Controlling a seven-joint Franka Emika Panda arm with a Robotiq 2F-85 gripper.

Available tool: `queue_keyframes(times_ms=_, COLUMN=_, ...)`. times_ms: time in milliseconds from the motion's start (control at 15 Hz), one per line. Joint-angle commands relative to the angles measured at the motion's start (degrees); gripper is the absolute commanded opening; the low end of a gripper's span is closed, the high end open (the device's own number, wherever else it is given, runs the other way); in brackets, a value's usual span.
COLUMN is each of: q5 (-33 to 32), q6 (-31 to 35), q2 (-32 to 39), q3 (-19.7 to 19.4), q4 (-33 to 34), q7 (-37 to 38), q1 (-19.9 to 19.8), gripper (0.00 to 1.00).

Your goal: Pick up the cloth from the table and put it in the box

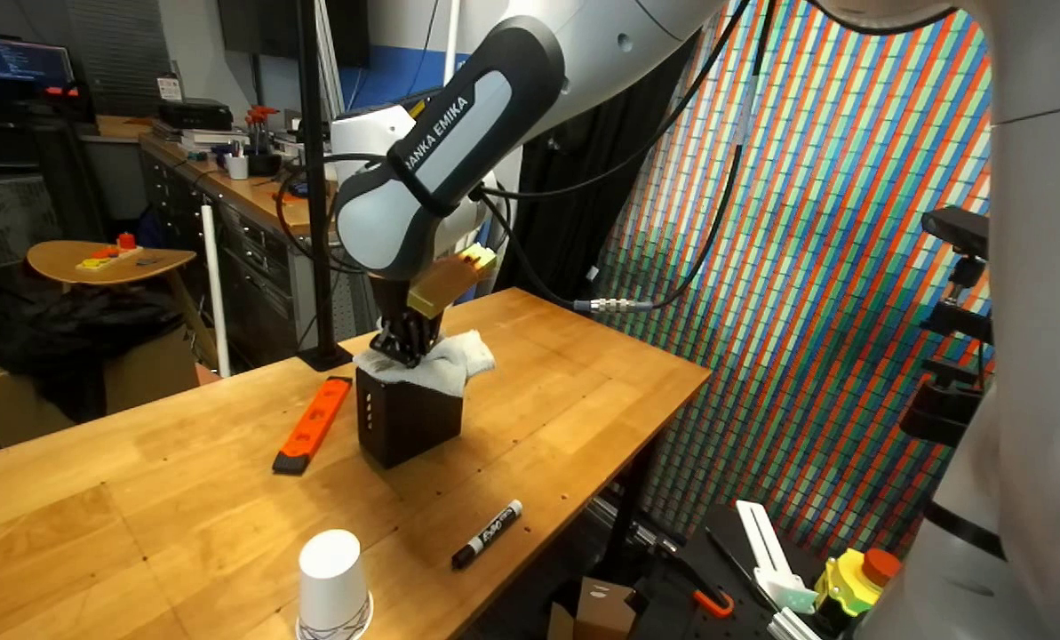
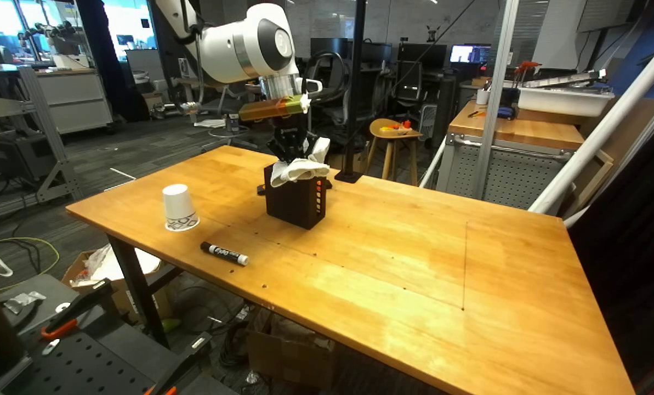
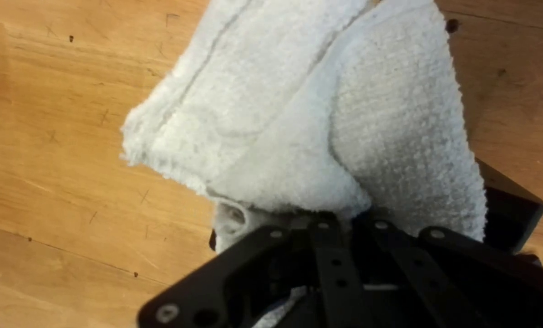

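Apparently the placing step is being carried out: the gripper is pointing down over the dark box, and its fingers are standing close together, seemingly clamping the white cloth. That cloth is draping across the box's top, one flap hanging down outside and another poking up beside the gripper, so it isn't sitting fully inside. From where I'm standing, the next move is calling for pressing down and tucking those loose edges past the rim before letting go.
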Motion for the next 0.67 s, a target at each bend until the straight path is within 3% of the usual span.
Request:
queue_keyframes(times_ms=0, q5=2.3, q6=-0.7, q2=4.8, q3=0.6, q4=1.0, q7=-1.2, q1=0.5, gripper=0.03)
queue_keyframes(times_ms=600, q5=7.2, q6=-2.8, q2=8.2, q3=1.8, q4=1.7, q7=-5.2, q1=-0.5, gripper=0.03)
